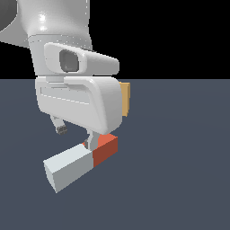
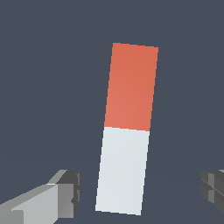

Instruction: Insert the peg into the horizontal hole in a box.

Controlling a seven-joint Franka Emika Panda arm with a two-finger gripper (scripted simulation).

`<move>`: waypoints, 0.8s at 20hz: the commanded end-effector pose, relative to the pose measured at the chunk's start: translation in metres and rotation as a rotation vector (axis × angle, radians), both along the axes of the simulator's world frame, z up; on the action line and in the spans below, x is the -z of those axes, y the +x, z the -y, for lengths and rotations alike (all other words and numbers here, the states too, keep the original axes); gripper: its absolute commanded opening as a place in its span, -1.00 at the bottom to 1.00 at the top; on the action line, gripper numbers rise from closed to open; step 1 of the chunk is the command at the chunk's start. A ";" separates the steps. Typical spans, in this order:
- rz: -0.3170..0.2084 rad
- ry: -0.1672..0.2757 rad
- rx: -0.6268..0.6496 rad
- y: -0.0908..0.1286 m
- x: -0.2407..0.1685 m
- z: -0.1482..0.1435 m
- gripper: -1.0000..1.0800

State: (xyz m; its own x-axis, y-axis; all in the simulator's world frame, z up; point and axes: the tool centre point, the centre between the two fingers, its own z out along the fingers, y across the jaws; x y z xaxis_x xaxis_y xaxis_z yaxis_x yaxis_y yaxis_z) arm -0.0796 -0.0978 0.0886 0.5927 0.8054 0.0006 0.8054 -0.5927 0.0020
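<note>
The peg lies flat on the dark floor, its pale grey-white part toward the camera and its red-orange end behind. In the wrist view the peg lies between my fingers. My gripper is open and hangs just above the peg's pale part, one finger on each side, not touching it. The wrist view shows the gripper with its fingers wide apart. The tan box shows only as a sliver behind my hand. Its hole is hidden.
The white hand and wrist of the arm fill the upper left of the exterior view and cover most of the box. The dark grey floor stretches around the peg.
</note>
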 end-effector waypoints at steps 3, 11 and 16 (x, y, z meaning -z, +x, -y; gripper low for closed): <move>-0.001 -0.001 0.078 -0.015 0.011 0.008 0.92; -0.003 0.000 0.102 -0.020 0.016 0.010 0.92; -0.003 0.000 0.103 -0.020 0.026 0.010 0.92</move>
